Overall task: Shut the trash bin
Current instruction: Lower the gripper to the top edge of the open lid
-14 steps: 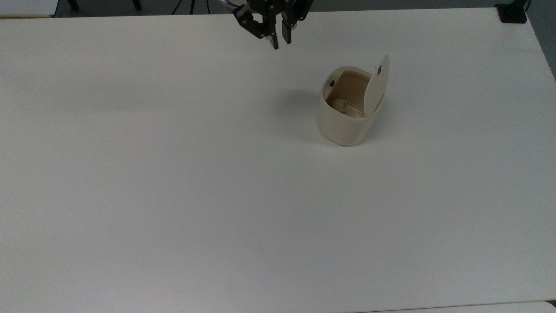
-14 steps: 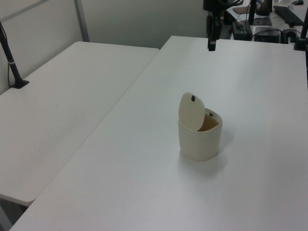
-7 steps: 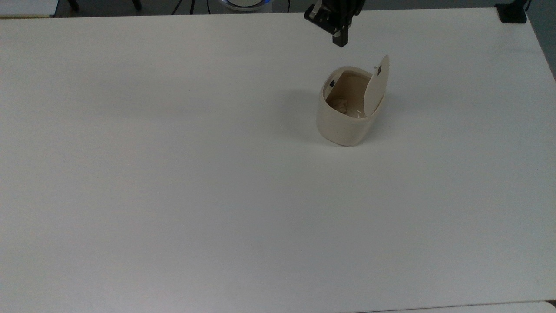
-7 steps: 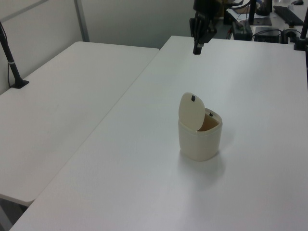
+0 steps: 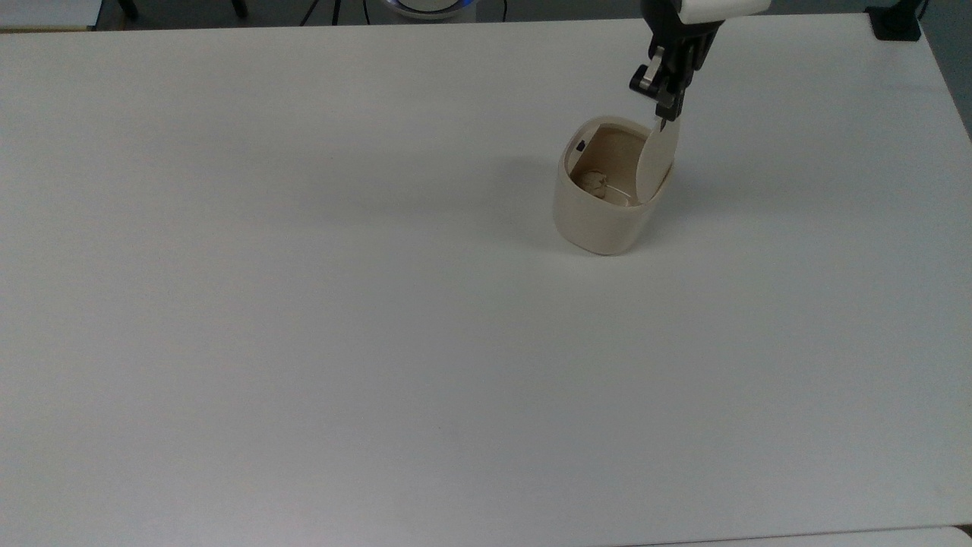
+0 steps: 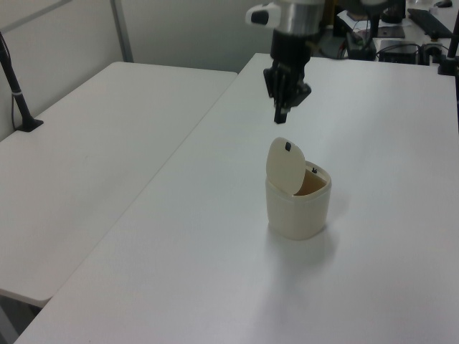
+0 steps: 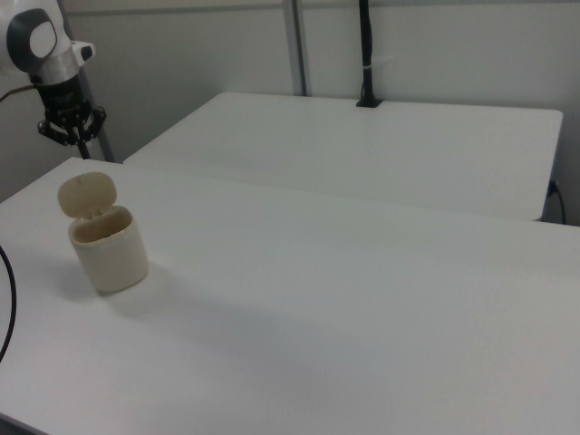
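The trash bin [image 5: 600, 216] is a small cream tub on the white table, right of centre in the top view. Its flat lid [image 5: 656, 158] stands nearly upright on the top view's right side of the rim, leaving the bin open. A crumpled brownish scrap [image 5: 594, 182] lies inside. My gripper [image 5: 666, 112] points down, its tip just at or above the lid's upper edge. In the left view the gripper [image 6: 280, 118] hangs a little above the lid [image 6: 285, 166] of the bin [image 6: 297, 208]. In the right view the gripper [image 7: 77, 136] is behind and above the lid [image 7: 88, 194].
The bin stands alone on the white table [image 5: 304, 304]. A black clamp [image 5: 896, 23] sits at the top view's far right corner. A second table [image 6: 86, 158] adjoins on the left view's left, with a black pole [image 6: 18, 93]. Desk equipment [image 6: 401, 36] stands beyond the far edge.
The gripper has travelled from the far middle of the table to the top view's right and down, ending at the lid's top edge. Bin and lid have not moved.
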### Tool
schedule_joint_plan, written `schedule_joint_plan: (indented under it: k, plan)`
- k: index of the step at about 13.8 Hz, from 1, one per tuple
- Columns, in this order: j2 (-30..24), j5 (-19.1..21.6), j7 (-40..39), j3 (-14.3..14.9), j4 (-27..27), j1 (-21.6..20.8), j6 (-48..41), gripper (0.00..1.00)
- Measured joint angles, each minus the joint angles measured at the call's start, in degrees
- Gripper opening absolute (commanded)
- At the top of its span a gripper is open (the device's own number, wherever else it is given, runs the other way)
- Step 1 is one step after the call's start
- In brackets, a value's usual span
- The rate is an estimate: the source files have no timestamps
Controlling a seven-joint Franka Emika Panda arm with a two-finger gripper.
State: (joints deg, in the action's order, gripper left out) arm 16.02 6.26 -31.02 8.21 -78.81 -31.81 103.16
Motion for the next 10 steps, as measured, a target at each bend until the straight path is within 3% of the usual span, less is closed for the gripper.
schedule_joint_plan:
  k: [6, 10]
  plan:
    - [3.0, -4.0, -0.5, -0.1, 0.2, -1.6, 0.2, 0.0]
    - [3.1, -5.3, -5.7, -0.1, 0.2, -1.5, -4.4, 0.0]
